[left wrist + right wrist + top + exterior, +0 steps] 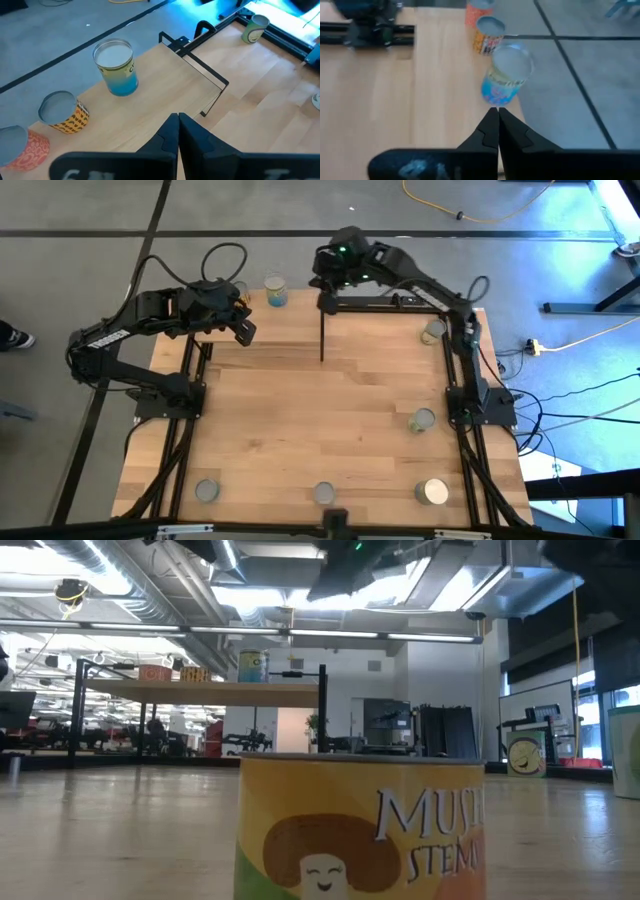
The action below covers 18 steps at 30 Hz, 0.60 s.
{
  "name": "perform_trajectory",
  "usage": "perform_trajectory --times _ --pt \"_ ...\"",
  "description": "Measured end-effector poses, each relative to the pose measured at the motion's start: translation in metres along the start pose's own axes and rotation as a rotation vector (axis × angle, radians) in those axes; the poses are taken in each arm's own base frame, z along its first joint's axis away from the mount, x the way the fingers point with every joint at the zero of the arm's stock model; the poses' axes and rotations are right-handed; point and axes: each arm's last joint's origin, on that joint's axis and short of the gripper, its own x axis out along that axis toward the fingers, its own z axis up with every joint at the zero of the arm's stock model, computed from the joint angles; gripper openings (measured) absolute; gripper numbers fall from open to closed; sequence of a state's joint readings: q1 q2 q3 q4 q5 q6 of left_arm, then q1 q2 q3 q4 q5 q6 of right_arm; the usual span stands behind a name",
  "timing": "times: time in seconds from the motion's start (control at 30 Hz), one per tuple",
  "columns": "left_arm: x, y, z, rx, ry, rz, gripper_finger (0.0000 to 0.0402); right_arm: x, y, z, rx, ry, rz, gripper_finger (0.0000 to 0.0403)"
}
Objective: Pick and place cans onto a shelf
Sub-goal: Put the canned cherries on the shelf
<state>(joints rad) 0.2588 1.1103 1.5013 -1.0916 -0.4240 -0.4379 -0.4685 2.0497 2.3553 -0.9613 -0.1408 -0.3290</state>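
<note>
Bright, even light from ceiling strip lamps fills the room, a cold blue glare washes the floor at the right of the overhead view, the near yellow can at desk level looms large and soft, and the right wrist picture is blurred.

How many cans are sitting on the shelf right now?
3 on the light-wood shelf, in a row along one edge: blue-and-yellow tin can, orange-yellow tin can, pink tin can. More may be hidden.
</note>
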Motion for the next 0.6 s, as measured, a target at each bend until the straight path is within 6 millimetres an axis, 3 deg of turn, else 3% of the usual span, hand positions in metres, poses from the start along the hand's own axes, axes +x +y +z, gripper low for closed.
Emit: perform_trajectory --times 0.23,0.5,0.6 --pt "0.000 -0.002 -0.001 0.060 0.029 -0.068 0.0000 -0.073 0.031 0.005 0.003 0.076 -0.028 0.0002" --pt "-0.001 -0.007 -0.003 0.179 0.088 -0.242 0.0000 -0.125 0.070 -0.015 0.063 0.340 -0.043 0.0002" --pt "-0.001 -0.007 -0.003 0.185 0.093 -0.260 0.0000 -0.133 0.080 -0.017 0.107 0.364 -0.028 0.0002"
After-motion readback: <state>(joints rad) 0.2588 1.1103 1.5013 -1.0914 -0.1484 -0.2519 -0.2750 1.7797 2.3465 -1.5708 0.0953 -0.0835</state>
